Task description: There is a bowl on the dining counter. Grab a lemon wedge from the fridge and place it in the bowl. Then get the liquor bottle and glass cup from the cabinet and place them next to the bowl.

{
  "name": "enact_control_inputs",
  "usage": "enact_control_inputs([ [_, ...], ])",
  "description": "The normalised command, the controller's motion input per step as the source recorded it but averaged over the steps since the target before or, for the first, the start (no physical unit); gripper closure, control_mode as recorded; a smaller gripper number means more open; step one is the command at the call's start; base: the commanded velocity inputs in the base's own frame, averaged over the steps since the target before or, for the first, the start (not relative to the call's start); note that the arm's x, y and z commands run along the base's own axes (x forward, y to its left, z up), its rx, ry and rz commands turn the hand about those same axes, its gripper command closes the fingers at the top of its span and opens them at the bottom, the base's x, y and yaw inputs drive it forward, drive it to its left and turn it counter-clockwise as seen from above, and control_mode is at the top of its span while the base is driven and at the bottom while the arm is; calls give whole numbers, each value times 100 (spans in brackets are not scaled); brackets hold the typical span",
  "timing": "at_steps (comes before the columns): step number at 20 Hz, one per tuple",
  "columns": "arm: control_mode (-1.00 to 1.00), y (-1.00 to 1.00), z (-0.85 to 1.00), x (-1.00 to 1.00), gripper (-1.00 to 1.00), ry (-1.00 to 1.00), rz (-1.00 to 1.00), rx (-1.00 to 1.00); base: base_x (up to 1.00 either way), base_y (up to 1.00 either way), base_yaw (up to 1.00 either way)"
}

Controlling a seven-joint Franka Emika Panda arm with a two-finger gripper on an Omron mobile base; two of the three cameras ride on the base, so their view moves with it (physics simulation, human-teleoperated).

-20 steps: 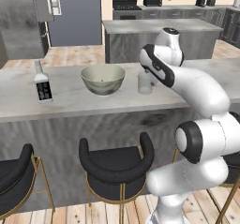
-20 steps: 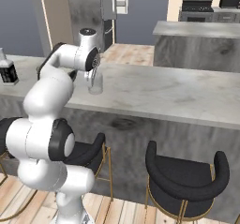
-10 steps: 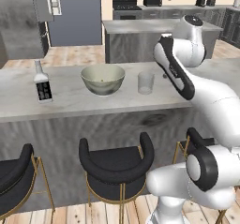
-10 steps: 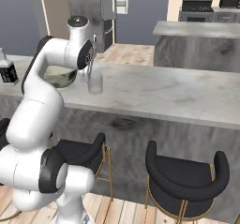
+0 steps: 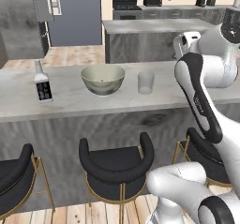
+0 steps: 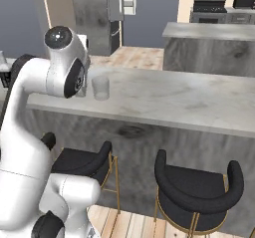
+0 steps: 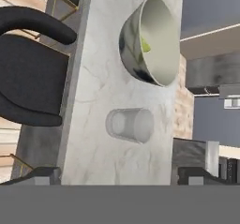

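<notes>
Marbled grey counter (image 7: 93,54) is stretching out ahead of our jaws (image 7: 115,174), which we are keeping spread wide and empty. Just beyond them the glass cup (image 7: 130,124) is standing, then the bowl (image 7: 150,42) holding the lemon wedge (image 7: 146,45).

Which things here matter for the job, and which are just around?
Job: bowl with lemon wedge inside, bottle, glass, all on the counter; fridge.

Just around: bar stools, island, stove, microwave.
</notes>
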Motion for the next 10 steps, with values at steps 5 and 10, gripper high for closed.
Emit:
enact_control_inputs([
  [5,-100,0,0,-97,-100,-34,0,0,0,0,0],
  [10,-100,0,0,-74,-100,-20,0,0,0,0,0],
])
